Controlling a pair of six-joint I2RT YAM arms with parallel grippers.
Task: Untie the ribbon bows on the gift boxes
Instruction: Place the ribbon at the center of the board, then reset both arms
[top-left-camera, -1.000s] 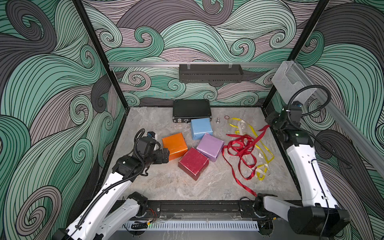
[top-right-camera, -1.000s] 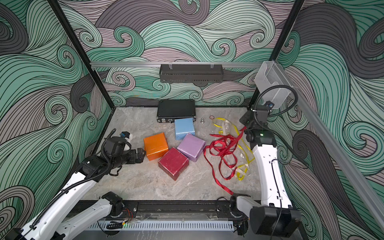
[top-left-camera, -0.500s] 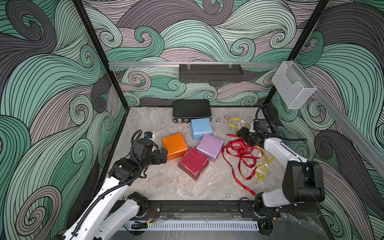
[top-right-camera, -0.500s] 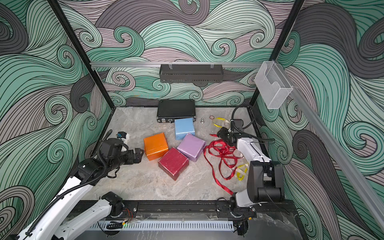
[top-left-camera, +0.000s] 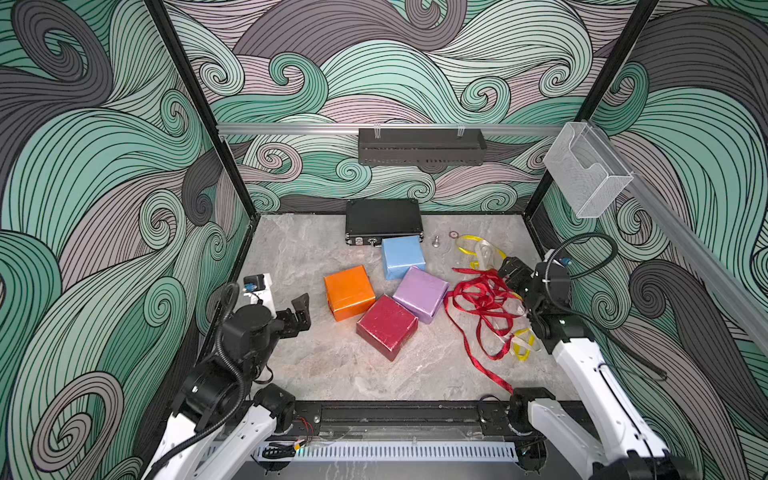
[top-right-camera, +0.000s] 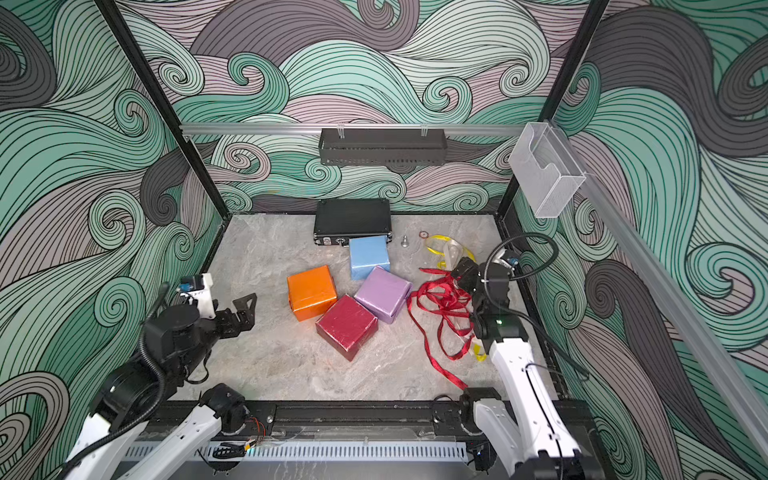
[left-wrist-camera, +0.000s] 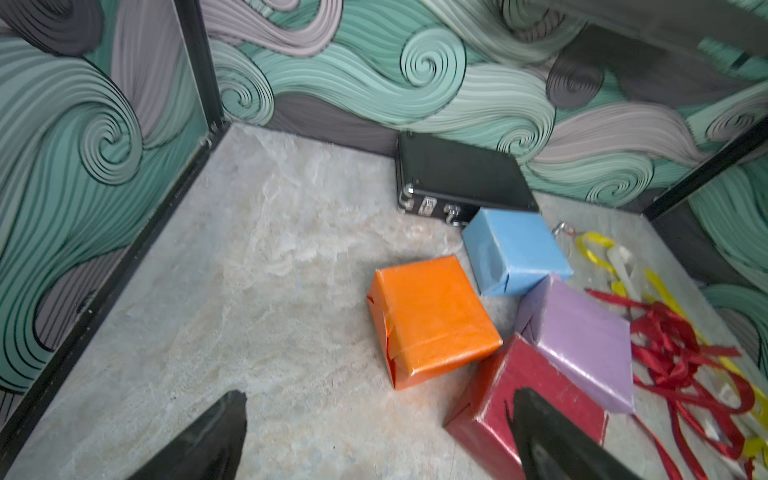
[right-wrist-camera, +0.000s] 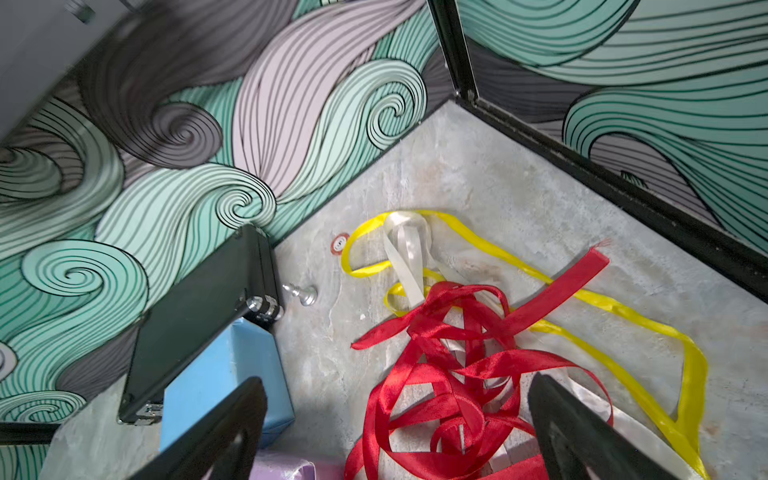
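**All four boxes bare, ribbons heaped on the worktop**

The task looks finished, or all but. In both top views the orange box (top-left-camera: 349, 293), the glossy red box (top-left-camera: 386, 326), the light blue box (top-left-camera: 402, 257) and the lilac box (top-left-camera: 420, 294) sit clustered mid-worktop (top-left-camera: 311, 365) with no ribbon around any of them. The red ribbons (top-left-camera: 482, 299), the yellow ribbon (right-wrist-camera: 623, 307) and the silvery white ribbon (right-wrist-camera: 405, 249) lie loose in one tangled heap beside the lilac box, toward the right arm's side. Whether a knot survives inside the heap cannot be told.

The right fingers (right-wrist-camera: 224, 432) stand spread wide high over the red tangle and grip nothing. The left fingers (left-wrist-camera: 208, 444) are likewise spread wide and empty, near the orange box but apart from it
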